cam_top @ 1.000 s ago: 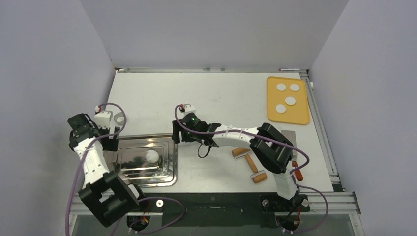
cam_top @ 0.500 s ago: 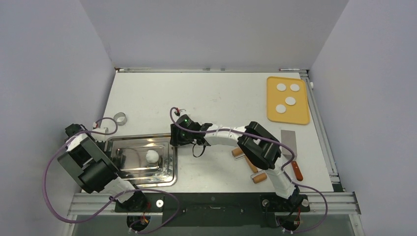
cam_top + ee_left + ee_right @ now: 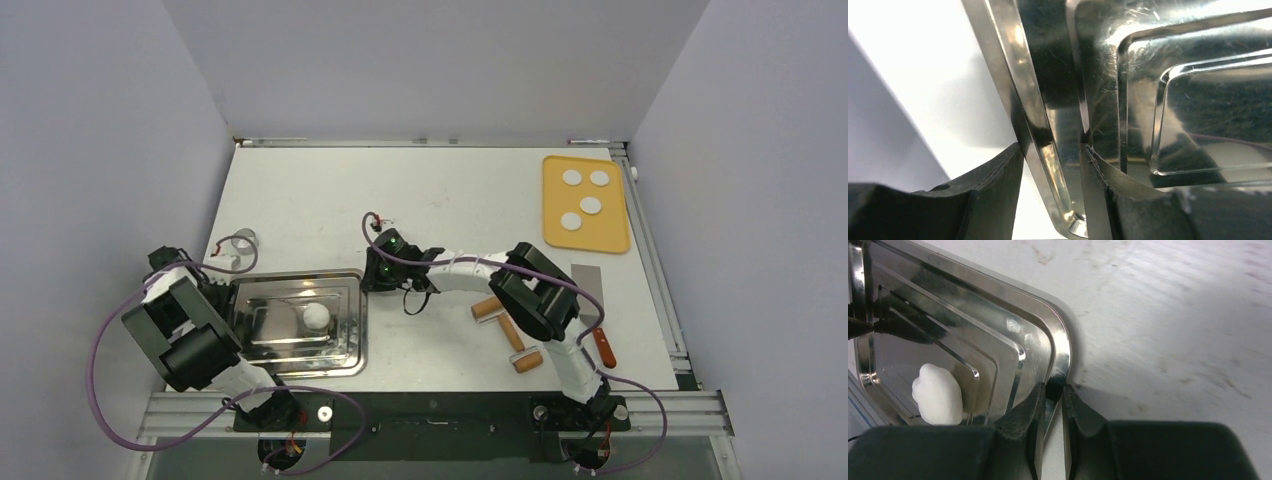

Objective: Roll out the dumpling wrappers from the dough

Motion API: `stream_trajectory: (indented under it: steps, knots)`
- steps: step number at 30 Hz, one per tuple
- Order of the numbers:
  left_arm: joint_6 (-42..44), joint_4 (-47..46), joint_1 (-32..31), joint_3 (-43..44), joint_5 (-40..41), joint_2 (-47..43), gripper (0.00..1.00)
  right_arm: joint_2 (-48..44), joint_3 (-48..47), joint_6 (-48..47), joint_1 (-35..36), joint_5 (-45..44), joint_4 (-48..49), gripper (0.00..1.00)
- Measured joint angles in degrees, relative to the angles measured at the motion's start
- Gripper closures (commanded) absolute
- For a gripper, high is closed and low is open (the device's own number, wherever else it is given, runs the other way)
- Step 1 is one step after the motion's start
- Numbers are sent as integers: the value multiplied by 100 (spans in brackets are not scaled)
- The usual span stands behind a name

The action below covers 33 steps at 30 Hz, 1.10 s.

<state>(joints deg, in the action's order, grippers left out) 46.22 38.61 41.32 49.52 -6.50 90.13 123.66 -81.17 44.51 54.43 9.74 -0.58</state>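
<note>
Your left gripper [image 3: 216, 296] is clamped on the left rim of the stainless steel tray [image 3: 268, 332]. In the left wrist view its two black, matte fingers [image 3: 998, 192] pinch the folded metal rim [image 3: 1045, 127] from either side, the gripper [image 3: 1050, 155] straddling it near a rounded corner. The tray's polished, finely scratched floor steps down in rectangular tiers with rounded corners.

Your right gripper [image 3: 376, 276] is clenched on the opposite side, at the tray's far right corner. From the right wrist camera the gripper [image 3: 1052, 407] has its dark fingers [image 3: 1027, 415] pressed close together, with the curved lip of the tray [image 3: 1060, 342] nipped between them.

A small, lumpy white ball of dough [image 3: 317, 317] sits on the tray floor toward its right half. In the right wrist view the dough [image 3: 938, 395] looks soft, matte and slightly dimpled.

The dumpling wrappers [image 3: 591, 205], four flat white discs, lie on a yellow-orange rectangular board [image 3: 612, 236] at the far right of the white counter [image 3: 450, 190], well apart from the tray. The counter surface [image 3: 1173, 315] shows faint streaks and smudges up close.

A wooden rolling pin [image 3: 513, 338] with brown handles lies on the counter beside your right arm. A flat metal scraper [image 3: 590, 283] with a red handle lies just to its right. A small metal ring [image 3: 243, 240] stands near the counter's left edge, beyond the tray.
</note>
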Motion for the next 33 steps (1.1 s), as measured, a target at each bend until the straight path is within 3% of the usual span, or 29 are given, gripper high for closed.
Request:
stream_trajectory:
  steps: [7, 17, 28, 30, 33]
  knots:
    - [-96, 221, -1392, -363, -264, -374, 59, -776, 1064, -70, -710, -79, 35, 92]
    - [-1174, 170, -3703, -201, -629, -232, 59, -1930, 2496, -396, -1998, -216, 28, 92]
    - [-1910, 151, -4085, 321, -811, 267, 56, -2203, 2800, -527, -2306, -352, 44, 91]
    - [-1947, 162, -4122, 321, -809, 247, 50, -2214, 2806, -531, -2308, -374, 48, 86]
    - [-2004, 173, -4164, 319, -835, 203, 44, -2234, 2806, -557, -2317, -400, 42, 69]
